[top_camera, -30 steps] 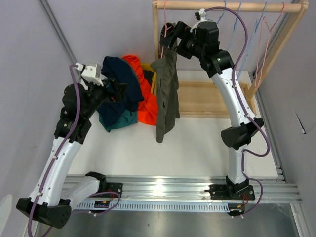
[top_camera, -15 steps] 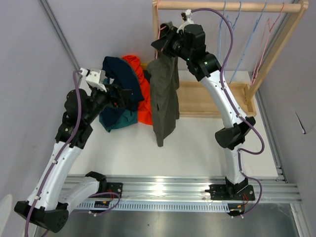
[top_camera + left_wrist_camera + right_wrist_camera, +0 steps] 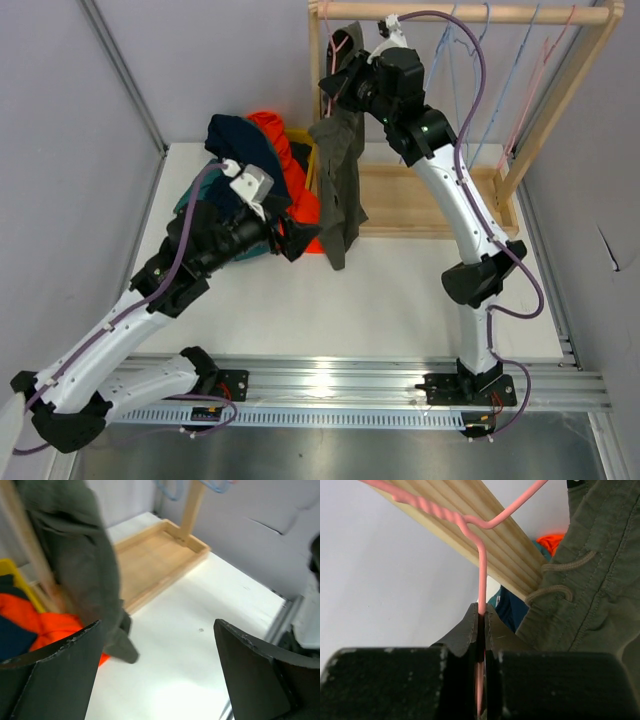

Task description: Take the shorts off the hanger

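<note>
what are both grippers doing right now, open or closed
left gripper: open, holding nothing
right gripper: closed on the wire of the pink hanger

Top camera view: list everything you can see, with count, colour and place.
olive-grey shorts: one, olive-grey, hanging at the rack's left end
pink hanger: one, pink, at those shorts' waistband
heaped shorts: navy, orange, teal showing, left of rack; count unclear
empty hangers: several, blue and pink, on the rail
wooden rack: one, pale wood, far side
table: one, white
left end effector: black, open, near the hanging shorts' hem
right end effector: black, shut on pink hanger
</note>
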Motion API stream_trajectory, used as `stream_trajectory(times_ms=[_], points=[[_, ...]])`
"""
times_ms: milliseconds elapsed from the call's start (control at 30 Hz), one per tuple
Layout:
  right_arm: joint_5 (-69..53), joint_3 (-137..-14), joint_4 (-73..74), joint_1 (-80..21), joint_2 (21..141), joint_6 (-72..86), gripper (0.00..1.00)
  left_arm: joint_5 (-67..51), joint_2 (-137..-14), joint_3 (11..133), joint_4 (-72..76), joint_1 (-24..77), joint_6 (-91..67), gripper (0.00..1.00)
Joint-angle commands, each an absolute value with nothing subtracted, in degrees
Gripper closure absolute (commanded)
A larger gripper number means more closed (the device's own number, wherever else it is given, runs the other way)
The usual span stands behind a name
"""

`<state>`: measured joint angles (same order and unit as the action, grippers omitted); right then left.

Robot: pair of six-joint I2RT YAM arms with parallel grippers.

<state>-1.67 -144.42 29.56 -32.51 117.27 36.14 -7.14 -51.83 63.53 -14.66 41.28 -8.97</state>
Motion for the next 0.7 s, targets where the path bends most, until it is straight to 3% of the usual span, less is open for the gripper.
stream_trajectory(times_ms=[0, 267, 533, 667], points=[[-0.09, -146.77, 22.32, -32.78, 109.78, 32.08, 1.00, -1.86, -52.29, 65.39, -13.01, 47.10, -8.53, 0.05], [-0.09, -143.54, 24.17, -32.78, 105.57, 32.26, 1.00, 6.50, -56.68, 68.55, -12.75, 56.95, -7.74, 0.05], [4.57, -124.04, 19.78, -39.72, 89.06, 32.08, 1.00, 16.96, -61.87, 71.54, -6.96, 60.03, -4.84, 0.04], [7.81, -120.06, 19.60, -44.20, 83.86, 31.99, 1.00, 18.45, -66.26, 73.73, -4.13, 59.94, -3.17, 0.04]])
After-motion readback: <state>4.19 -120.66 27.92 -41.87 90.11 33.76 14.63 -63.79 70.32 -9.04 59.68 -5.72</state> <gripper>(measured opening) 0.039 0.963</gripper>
